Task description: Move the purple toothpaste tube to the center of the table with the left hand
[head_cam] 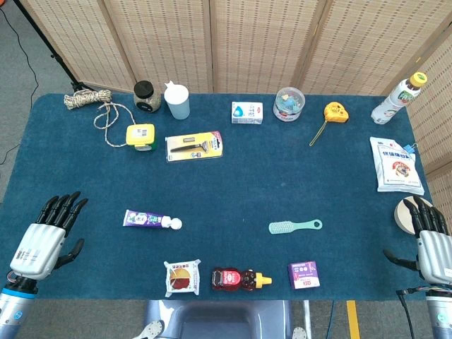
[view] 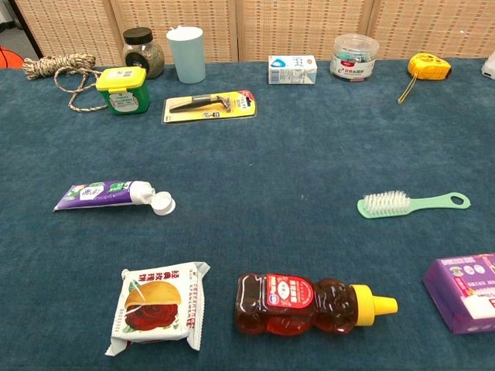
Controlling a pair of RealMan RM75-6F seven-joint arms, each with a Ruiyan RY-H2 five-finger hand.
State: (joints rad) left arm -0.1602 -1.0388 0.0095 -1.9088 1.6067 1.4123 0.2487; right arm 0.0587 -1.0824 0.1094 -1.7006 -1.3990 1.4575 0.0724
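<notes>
Purple toothpaste tube untouched near worktop's front-left; left hand empty, fingers spread, at left edge. Move not begun.

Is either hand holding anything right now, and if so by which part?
Nothing is held. The left hand and right hand are both open at the table's near corners; the toothpaste tube lies untouched.
</notes>
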